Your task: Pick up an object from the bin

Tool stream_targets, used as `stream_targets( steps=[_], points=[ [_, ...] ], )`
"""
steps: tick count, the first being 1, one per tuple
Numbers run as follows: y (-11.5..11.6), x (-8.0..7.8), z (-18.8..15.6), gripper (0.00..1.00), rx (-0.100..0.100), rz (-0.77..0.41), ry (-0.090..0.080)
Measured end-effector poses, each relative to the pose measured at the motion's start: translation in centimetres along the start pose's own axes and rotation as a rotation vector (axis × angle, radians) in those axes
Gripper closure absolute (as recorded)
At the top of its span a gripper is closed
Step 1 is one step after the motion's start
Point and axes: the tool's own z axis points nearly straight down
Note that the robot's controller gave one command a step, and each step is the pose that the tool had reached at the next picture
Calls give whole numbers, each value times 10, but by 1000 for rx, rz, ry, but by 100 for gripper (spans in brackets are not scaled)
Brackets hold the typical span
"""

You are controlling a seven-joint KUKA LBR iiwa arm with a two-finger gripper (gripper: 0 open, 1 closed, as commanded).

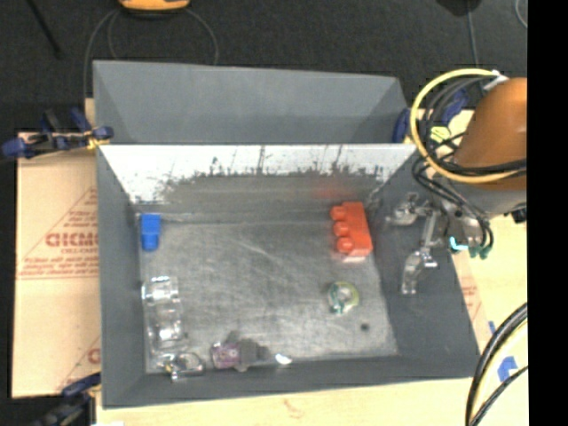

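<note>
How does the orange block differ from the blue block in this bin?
The orange block is larger than the blue block. The orange block lies right, near the gripper; the blue block lies far left. Both sit in the bin by its back wall.

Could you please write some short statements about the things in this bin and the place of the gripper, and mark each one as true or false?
1. An orange block lies on the bin's floor near its back right corner. True.
2. The blue block lies touching the orange block. False: it lies at the left side of the floor, far apart from it.
3. The gripper is above the blue block. False: it is over the bin's right sloped wall, nearest to the orange block.
4. A clear plastic thing lies along the floor's left side. True.
5. The small round greenish thing sits on top of the orange block. False: it lies on the floor, apart from it, nearer the front.
</note>
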Motion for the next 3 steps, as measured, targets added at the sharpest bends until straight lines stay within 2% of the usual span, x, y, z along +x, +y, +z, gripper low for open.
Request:
stream_targets(
  steps=[1, 2, 3],
  points=[
    [80, 66, 44, 0, -4, -117, 3],
    [57, 25, 133, 0, -2, -69, -12],
    [57, 23, 128, 100, 2, -72, -20]
  ],
)
